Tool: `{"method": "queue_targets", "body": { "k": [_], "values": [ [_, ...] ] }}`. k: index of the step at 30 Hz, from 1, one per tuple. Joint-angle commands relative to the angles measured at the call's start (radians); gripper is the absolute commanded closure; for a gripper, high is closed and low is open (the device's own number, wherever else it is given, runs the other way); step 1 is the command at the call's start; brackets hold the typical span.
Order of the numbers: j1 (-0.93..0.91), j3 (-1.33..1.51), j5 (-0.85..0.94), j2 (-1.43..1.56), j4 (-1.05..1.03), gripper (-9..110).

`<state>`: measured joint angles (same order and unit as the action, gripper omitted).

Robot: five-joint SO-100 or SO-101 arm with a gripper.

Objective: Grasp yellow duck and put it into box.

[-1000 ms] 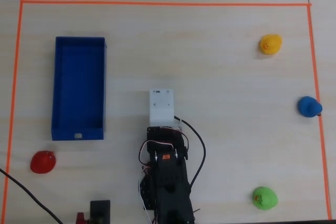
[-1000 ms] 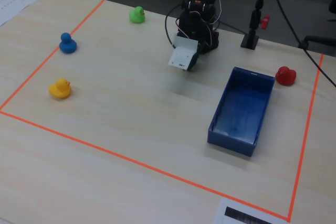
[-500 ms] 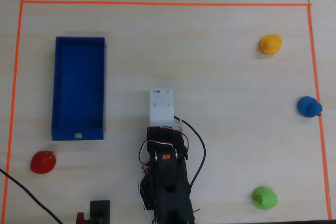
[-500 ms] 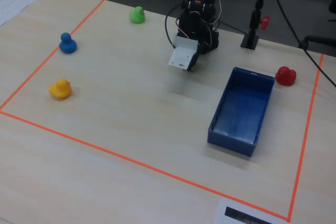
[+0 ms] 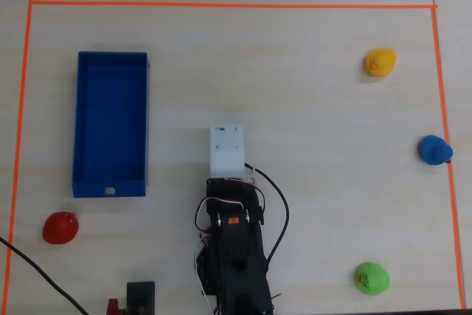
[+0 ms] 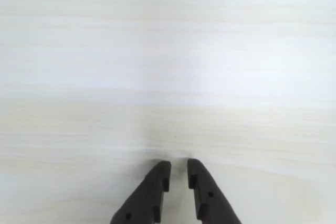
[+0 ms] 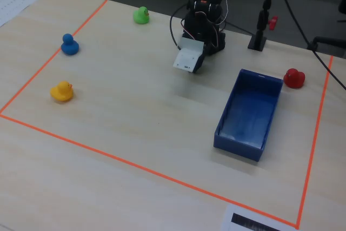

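The yellow duck [image 5: 380, 62] sits on the table at the upper right in the overhead view, and at the left in the fixed view [image 7: 61, 91]. The dark-blue box [image 5: 110, 123] lies empty at the left in the overhead view, and at the right in the fixed view [image 7: 238, 145]. My gripper [image 6: 178, 165] shows in the wrist view over bare tabletop, its jaws nearly together with only a thin gap and nothing between them. From above the fingers are hidden under the white wrist housing [image 5: 226, 151]. The arm is folded back, far from both duck and box.
A red duck [image 5: 60, 227] sits below the box, a blue duck [image 5: 434, 150] at the right tape edge and a green duck [image 5: 372, 278] at the lower right. Orange tape [image 5: 221, 5] frames the work area. A black stand [image 7: 259, 39] is beside the arm's base.
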<state>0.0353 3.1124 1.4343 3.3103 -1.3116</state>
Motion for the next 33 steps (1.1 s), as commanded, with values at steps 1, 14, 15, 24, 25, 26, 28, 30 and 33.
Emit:
{"method": "queue_targets", "body": {
  "k": [1, 14, 15, 24, 25, 26, 28, 30, 33],
  "values": [
    [0.0, -0.002, -0.008, 0.002, -0.011, 101],
    [0.0, -0.002, -0.008, 0.002, -0.011, 101],
    [0.0, -0.002, -0.008, 0.002, -0.011, 101],
    [0.015, -0.002, -0.002, 0.002, -0.011, 101],
    [0.012, -0.002, -0.002, 0.002, -0.011, 101],
    [0.012, -0.002, 0.0, 0.002, -0.011, 101],
    [0.012, -0.002, 0.017, 0.002, -0.012, 101],
    [0.012, -0.002, 0.069, 0.002, -0.006, 101],
    [-0.018, -0.009, 0.058, -0.008, 0.095, 101]
  ]
}}
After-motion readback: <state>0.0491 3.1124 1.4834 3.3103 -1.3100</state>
